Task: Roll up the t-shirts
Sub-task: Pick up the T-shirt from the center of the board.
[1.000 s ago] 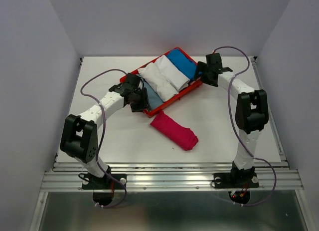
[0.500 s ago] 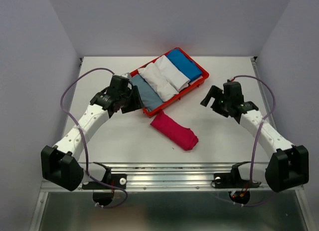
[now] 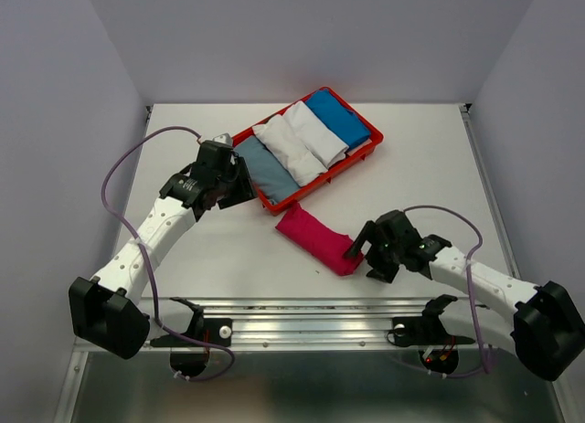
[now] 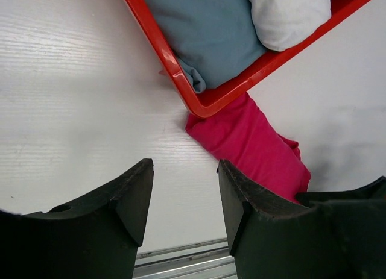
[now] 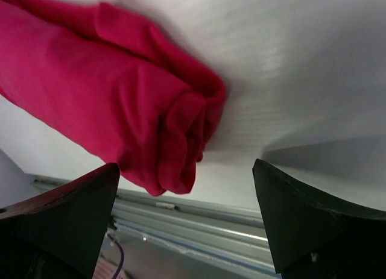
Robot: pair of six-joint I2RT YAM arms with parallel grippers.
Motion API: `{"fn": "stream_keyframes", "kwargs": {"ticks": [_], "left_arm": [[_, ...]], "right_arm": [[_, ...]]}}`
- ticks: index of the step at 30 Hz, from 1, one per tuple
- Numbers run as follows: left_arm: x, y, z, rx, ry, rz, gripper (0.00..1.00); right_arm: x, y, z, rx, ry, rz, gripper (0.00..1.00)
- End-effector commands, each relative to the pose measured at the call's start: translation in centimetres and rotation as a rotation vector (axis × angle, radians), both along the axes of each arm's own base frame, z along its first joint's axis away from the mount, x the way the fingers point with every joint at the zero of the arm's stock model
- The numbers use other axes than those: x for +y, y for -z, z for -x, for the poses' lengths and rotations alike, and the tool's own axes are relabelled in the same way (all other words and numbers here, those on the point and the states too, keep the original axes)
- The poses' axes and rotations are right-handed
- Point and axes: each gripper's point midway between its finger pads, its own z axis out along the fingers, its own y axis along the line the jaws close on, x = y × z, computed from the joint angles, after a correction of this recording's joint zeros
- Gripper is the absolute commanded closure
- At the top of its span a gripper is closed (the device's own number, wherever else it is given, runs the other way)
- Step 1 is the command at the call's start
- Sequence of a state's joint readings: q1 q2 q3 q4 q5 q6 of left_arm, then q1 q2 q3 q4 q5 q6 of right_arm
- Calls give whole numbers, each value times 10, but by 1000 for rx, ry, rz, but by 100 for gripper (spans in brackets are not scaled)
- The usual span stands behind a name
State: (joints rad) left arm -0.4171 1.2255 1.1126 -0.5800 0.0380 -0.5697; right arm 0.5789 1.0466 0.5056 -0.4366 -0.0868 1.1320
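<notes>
A rolled magenta-pink t-shirt lies on the white table just in front of the red tray. In the tray lie a grey-blue t-shirt, two white ones and a bright blue one, all rolled. My right gripper is low at the pink roll's near-right end, open wide, and the roll's end sits just ahead of its fingers. My left gripper hovers by the tray's left corner, open and empty; the pink roll lies beyond that corner.
The metal rail at the table's near edge runs close behind the right gripper. Grey walls close in the table on three sides. Purple cables loop off both arms.
The right arm has swung from the tray's far right corner down to the near end of the pink roll. The left gripper has backed a little off the tray's left side.
</notes>
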Motion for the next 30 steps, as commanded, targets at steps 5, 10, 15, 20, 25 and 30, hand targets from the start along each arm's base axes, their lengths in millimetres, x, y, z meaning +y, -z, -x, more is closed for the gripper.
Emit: {"fn": "stream_keyframes", "kwargs": {"ticks": [5,10,15,20,25,30], "left_arm": [[3,-16,-6,-54,-22,7,42],[-3,-11,-5,-27,14,10,43],[-5,-10,-6,-23,11,16,44],[-8,-10,-7,-27,10,40,44],[-10,-1,-5,-21,18,52,43],[-8,25,5,23,22,34,43]], "right_arm": [[12,15,-2,7,169,-88,11],[1,35,-8,-35,226,-67,19],[-1,48,-10,-33,229,-26,30],[-6,55,-16,-50,239,23,45],[-11,60,-14,-52,195,75,85],[-23,62,-2,-34,125,160,99]]}}
